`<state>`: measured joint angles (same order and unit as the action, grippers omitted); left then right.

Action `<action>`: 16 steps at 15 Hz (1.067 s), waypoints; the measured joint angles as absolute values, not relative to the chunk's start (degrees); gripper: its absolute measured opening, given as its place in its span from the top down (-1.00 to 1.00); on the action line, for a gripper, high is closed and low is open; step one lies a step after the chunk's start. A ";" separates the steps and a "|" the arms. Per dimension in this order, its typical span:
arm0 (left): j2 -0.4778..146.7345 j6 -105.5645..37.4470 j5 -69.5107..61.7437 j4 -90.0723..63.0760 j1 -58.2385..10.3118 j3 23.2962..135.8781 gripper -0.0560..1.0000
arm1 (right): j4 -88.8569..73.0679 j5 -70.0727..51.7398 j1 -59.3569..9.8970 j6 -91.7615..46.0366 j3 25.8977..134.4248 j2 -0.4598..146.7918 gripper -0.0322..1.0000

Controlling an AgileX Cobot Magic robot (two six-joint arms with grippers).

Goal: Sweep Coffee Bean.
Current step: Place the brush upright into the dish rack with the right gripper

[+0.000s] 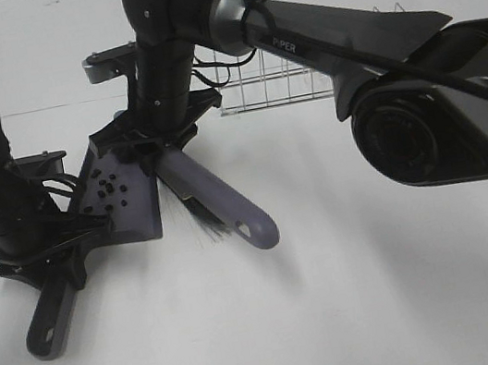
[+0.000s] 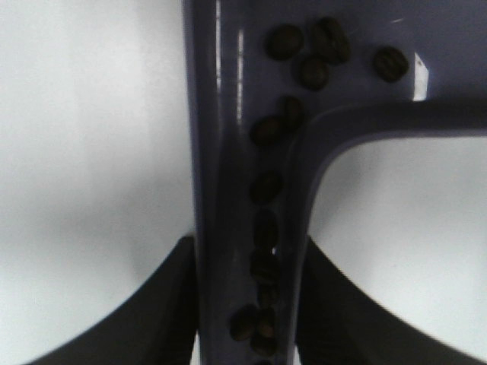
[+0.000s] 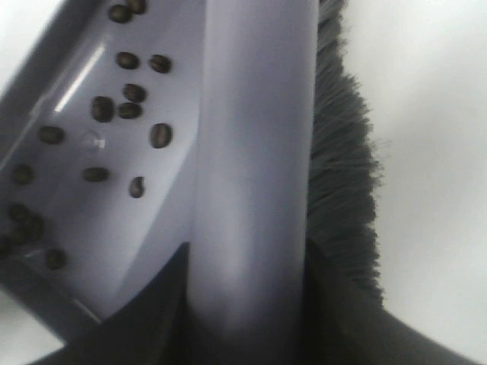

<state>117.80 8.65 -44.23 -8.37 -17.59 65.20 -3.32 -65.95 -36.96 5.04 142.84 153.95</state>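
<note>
My right gripper (image 3: 247, 304) is clamped tight on the brush (image 3: 251, 152), with its bristles (image 3: 342, 167) alongside the dustpan (image 3: 114, 228). My left gripper (image 2: 247, 304) is closed just as firmly on the pan's handle. The coffee beans (image 3: 114, 106) lie inside the pan, and a line of them sits in the handle groove. I judge the sweeping nearly done: hold the pan level and keep the brush guarding its edge, so nothing rolls onto the table (image 1: 352, 267).

The only legible marking is "PIPER"; it stands in white on the right arm (image 1: 341, 35).
</note>
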 joint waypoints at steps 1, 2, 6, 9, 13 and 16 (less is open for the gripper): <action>117.80 8.65 -44.23 -8.37 -17.59 65.20 0.29 | -3.95 -65.66 -37.70 5.21 142.84 153.78 0.40; 117.80 8.65 -44.23 -8.37 -17.59 65.20 0.29 | -4.35 -65.60 -38.27 5.39 142.84 153.84 0.40; 117.80 8.65 -44.23 -8.37 -17.59 65.20 0.29 | -6.65 -65.83 -38.56 5.50 143.53 153.50 0.40; 117.80 8.65 -44.23 -8.37 -17.59 65.20 0.29 | -3.09 -68.41 -38.79 6.47 147.36 153.09 0.41; 117.80 8.65 -44.23 -8.37 -17.59 65.20 0.29 | 10.43 -69.96 -38.73 7.73 151.15 149.71 0.41; 117.80 8.65 -44.23 -8.37 -17.59 65.20 0.29 | 15.70 -70.13 -38.27 7.96 151.15 147.25 0.41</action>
